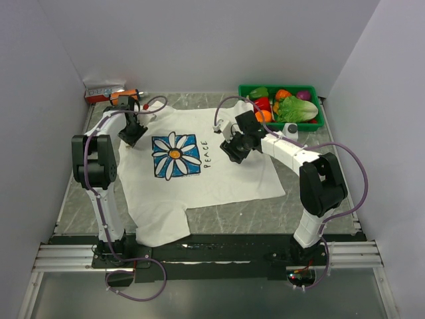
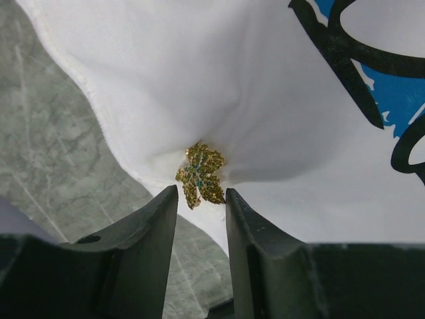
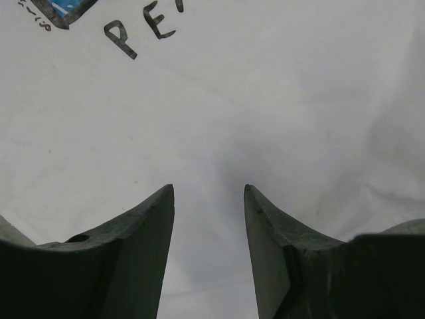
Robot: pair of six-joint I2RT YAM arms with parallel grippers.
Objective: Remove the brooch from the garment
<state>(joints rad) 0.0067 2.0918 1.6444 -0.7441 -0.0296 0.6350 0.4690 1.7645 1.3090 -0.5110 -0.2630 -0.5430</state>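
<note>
Grey marbled surface (image 1: 265, 214) carried the garment (image 1: 226, 176). Only the left wrist view revealed the brooch (image 2: 200, 174), pinned at the cloth's edge toward the far left corner, with the left gripper (image 2: 201, 193) narrowly parted around its lower tip. The right gripper (image 3: 209, 189) hung spread over plain white cloth.

Hidden and unclear, as I am logging it from the remote desk:

1. The brooch (image 2: 200, 175): its lower tip is sitting between the fingertips of the left gripper (image 2: 202, 190). I am not making out whether the pads are touching it. From the top camera, that wrist is covering it.
2. The garment (image 2: 279, 133): it is running off the top and right edges of the left wrist view, which is cutting off the blue print.
3. The word "PEACE" (image 3: 143, 23): the top edge is clipping it.
4. The right gripper (image 3: 209, 191): the bottom edge is cutting off its finger bases. I am not telling whether the tips are pressing the cloth.
5. The green basket (image 1: 299, 125): its contents are showing small, but I am still making out lettuce and peppers.
</note>
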